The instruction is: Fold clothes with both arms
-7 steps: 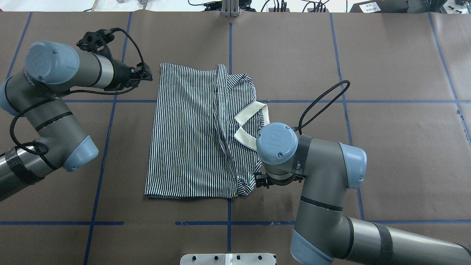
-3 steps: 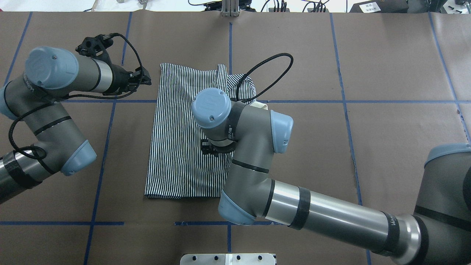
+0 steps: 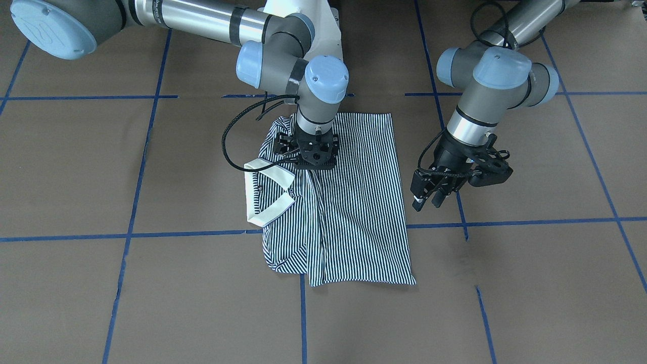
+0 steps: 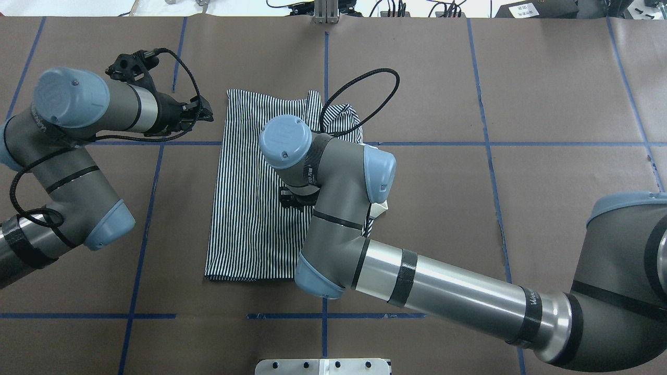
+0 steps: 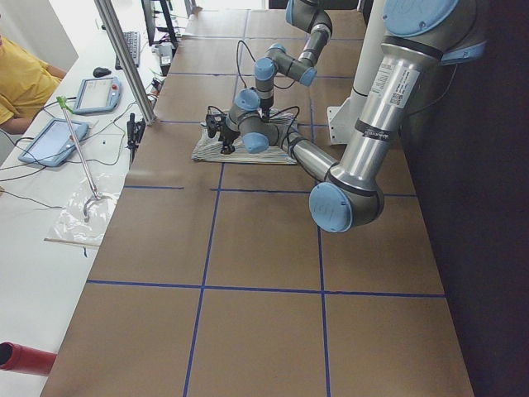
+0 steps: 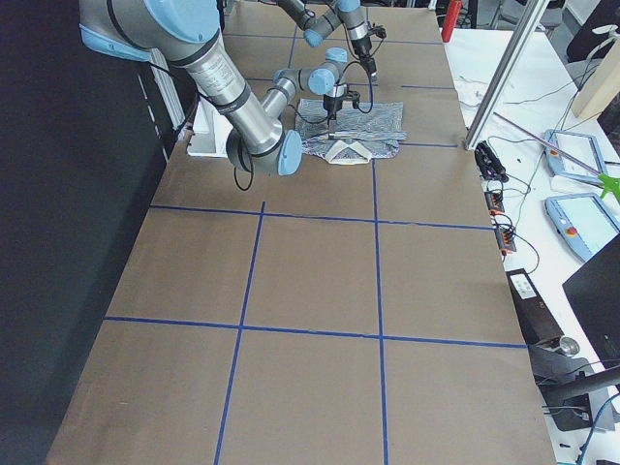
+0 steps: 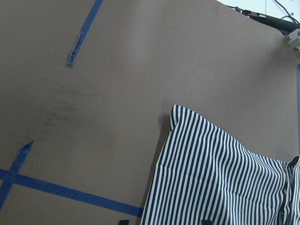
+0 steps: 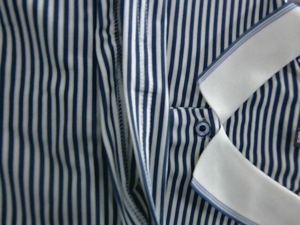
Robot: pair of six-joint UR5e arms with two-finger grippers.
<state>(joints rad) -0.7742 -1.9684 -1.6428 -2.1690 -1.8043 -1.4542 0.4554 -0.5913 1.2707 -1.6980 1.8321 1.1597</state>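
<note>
The striped polo shirt (image 3: 354, 217) lies flat and partly folded on the brown table, its cream collar (image 3: 268, 194) turned out to the side. It also shows in the overhead view (image 4: 250, 208). My right gripper (image 3: 313, 167) points straight down onto the shirt's middle, by the collar. Its fingertips are hidden against the fabric, so I cannot tell its state. The right wrist view shows only stripes (image 8: 56, 117), collar (image 8: 239, 84) and a button (image 8: 202, 127), very close. My left gripper (image 3: 427, 199) is open and empty, hovering just off the shirt's far corner (image 7: 211, 178).
Blue tape lines (image 4: 323, 315) cross the brown table cover. The white pedestal base (image 3: 323, 20) stands at the robot's side of the table. A metal post (image 4: 325, 13) stands at the far edge. An operator in yellow (image 5: 21, 83) and tablets (image 5: 99, 93) are beside the table.
My right arm has swung from the shirt's near right corner to over its middle and now covers the collar in the overhead view. The left arm has barely moved.
</note>
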